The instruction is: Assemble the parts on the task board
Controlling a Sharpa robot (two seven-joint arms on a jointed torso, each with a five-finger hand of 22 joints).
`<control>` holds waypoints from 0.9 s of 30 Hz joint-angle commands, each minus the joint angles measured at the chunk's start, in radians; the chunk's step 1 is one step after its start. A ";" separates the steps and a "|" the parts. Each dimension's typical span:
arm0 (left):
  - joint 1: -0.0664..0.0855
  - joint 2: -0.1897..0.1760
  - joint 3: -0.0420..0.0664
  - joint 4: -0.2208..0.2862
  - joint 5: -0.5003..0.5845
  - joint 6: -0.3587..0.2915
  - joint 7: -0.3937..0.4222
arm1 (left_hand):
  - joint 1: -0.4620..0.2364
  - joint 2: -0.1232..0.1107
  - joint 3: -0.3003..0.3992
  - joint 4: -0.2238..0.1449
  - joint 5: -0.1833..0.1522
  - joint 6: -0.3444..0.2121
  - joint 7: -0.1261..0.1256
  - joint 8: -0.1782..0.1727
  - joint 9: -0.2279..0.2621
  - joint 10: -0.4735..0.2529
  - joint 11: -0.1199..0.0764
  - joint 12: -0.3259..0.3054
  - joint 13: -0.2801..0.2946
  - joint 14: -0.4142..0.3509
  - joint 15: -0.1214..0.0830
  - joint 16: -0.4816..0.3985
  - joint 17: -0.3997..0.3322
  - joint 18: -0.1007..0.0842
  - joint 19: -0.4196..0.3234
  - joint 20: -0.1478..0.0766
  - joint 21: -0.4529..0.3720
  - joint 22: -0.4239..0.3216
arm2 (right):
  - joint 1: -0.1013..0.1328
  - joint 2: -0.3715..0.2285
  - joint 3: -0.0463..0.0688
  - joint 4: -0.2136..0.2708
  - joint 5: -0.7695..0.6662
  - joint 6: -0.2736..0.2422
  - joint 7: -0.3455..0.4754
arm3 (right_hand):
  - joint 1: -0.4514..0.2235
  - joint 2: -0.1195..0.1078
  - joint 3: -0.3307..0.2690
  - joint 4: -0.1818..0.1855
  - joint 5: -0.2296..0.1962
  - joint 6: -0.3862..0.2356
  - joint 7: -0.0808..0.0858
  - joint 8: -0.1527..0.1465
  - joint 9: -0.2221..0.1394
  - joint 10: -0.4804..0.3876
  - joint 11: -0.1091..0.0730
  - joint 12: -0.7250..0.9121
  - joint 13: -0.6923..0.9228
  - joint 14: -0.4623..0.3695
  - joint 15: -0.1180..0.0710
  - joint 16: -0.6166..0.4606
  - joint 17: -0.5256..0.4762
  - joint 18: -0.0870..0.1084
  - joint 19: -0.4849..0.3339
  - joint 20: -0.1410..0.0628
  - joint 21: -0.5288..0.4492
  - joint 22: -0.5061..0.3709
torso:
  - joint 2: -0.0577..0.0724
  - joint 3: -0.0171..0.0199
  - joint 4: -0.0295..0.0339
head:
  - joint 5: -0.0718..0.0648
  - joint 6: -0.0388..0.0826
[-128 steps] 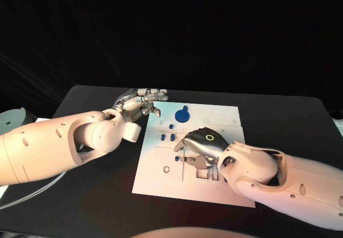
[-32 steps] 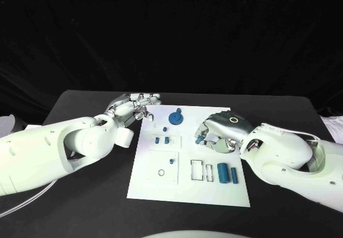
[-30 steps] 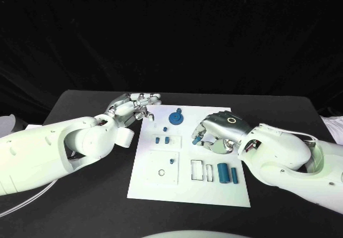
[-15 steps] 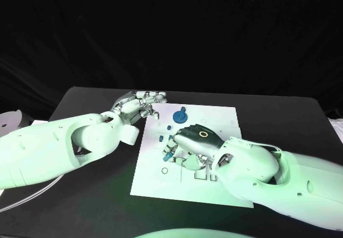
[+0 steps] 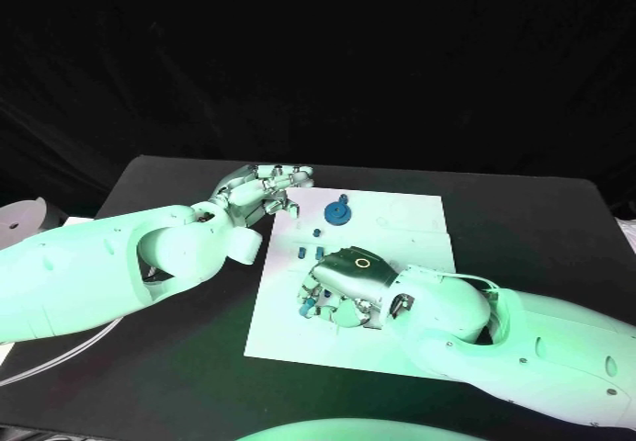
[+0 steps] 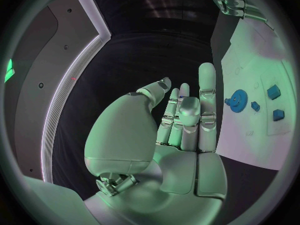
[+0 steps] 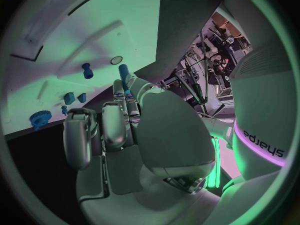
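Left hand [image 5: 261, 190] sits over the black table [image 5: 159, 184] at the far-left corner of the task board [image 5: 411, 220]. In the left wrist view [image 6: 178, 130] the fingers are roughly straight and close together, nothing in them, so it's released, holding no part.

Task board is the white plate in the middle of the table. On its far end there's a blue gear [image 5: 338, 212], flat on the board, just beside the left hand's fingertips but not touching them. Same gear in the left wrist view [image 6: 237, 97], with two small blue blocks [image 6: 274, 91] beyond it on the board.

Nearer the middle of the board, small blue pieces [image 5: 311, 250] stand just ahead of the right hand.

Right hand [image 5: 347, 285] is down over the middle of the board, palm down, fingers curled under toward the board's left half. A blue cylinder part [image 5: 309, 304] sits at its fingertips. In the right wrist view that cylinder [image 7: 124, 76] sticks out between the fingers [image 7: 117, 102], so the hand is grasping it. A small blue peg [image 7: 87, 71] stands on the board next to it, apart from the fingers, with a small ring-shaped hole [image 7: 116, 60] close by. Gear again at the board's far edge [image 7: 39, 119].
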 commanded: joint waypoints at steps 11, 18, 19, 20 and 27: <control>0.000 0.001 0.001 0.002 0.002 0.019 0.007 | -0.001 0.013 -0.008 0.001 -0.003 -0.007 0.002 0.008 0.000 -0.009 0.002 0.007 0.002 -0.008 0.002 -0.001 -0.003 0.018 0.000 0.009 -0.006 -0.002 | -0.002 0.007 -0.004 -0.019 -0.074 0.059 -0.043 | -0.006 0.013 -0.001 -0.006 0.003 -0.002 0.005 0.003 0.001 0.003 0.001 -0.007 0.002 0.039 -0.003 0.006 0.001 -0.018 0.054 -0.005 0.004 0.114 | 0.000 0.0016 -0.0001 | -0.004 -0.003; 0.000 0.001 0.001 0.001 0.002 0.020 0.007 | -0.001 0.013 -0.008 0.001 -0.003 -0.007 0.002 0.008 0.000 -0.009 0.002 0.007 0.002 -0.008 0.002 -0.001 -0.003 0.018 0.000 0.009 -0.006 -0.002 | -0.002 0.007 -0.004 -0.019 -0.091 0.062 -0.056 | -0.008 0.012 -0.002 -0.006 0.003 -0.002 0.005 0.003 0.002 0.003 0.001 -0.008 0.002 0.039 -0.003 0.006 0.001 -0.018 0.054 -0.004 0.004 0.115 | 0.000 0.0018 -0.0012 | -0.004 -0.003; 0.000 0.001 0.001 0.001 0.002 0.020 0.007 | -0.001 0.013 -0.008 0.001 -0.003 -0.007 0.002 0.008 0.000 -0.009 0.002 0.007 0.002 -0.008 0.002 -0.001 -0.003 0.018 0.000 0.009 -0.006 -0.002 | -0.002 0.007 -0.004 -0.019 -0.093 0.064 -0.058 | -0.008 0.012 -0.002 -0.006 0.003 -0.002 0.005 0.003 0.002 0.003 0.001 -0.008 0.002 0.039 -0.003 0.006 0.001 -0.018 0.054 -0.004 0.004 0.115 | 0.000 0.0018 -0.0012 | -0.004 -0.003; 0.000 0.001 0.001 0.001 0.002 0.020 0.007 | -0.001 0.013 -0.008 0.001 -0.003 -0.007 0.002 0.008 0.000 -0.009 0.002 0.007 0.002 -0.008 0.002 -0.001 -0.003 0.018 0.000 0.009 -0.006 -0.002 | -0.002 0.007 -0.004 -0.019 -0.094 0.067 -0.059 | -0.008 0.012 -0.002 -0.006 0.003 -0.002 0.005 0.003 0.002 0.003 0.001 -0.008 0.002 0.039 -0.003 0.006 0.001 -0.018 0.054 -0.004 0.004 0.115 | 0.000 0.0014 -0.0011 | -0.005 -0.002; 0.000 0.001 0.001 0.002 0.002 0.021 0.005 | -0.001 0.013 -0.008 0.001 -0.003 -0.007 0.002 0.008 0.000 -0.009 0.002 0.007 0.002 -0.008 0.002 -0.001 -0.003 0.018 0.000 0.009 -0.006 -0.002 | -0.003 0.015 -0.004 -0.018 -0.110 0.093 -0.076 | -0.011 0.012 -0.003 -0.005 0.003 -0.001 0.005 0.002 0.002 0.004 0.002 -0.010 0.002 0.038 -0.003 0.006 0.000 -0.018 0.054 -0.004 0.004 0.114 | -0.001 0.0009 -0.0005 | -0.006 -0.002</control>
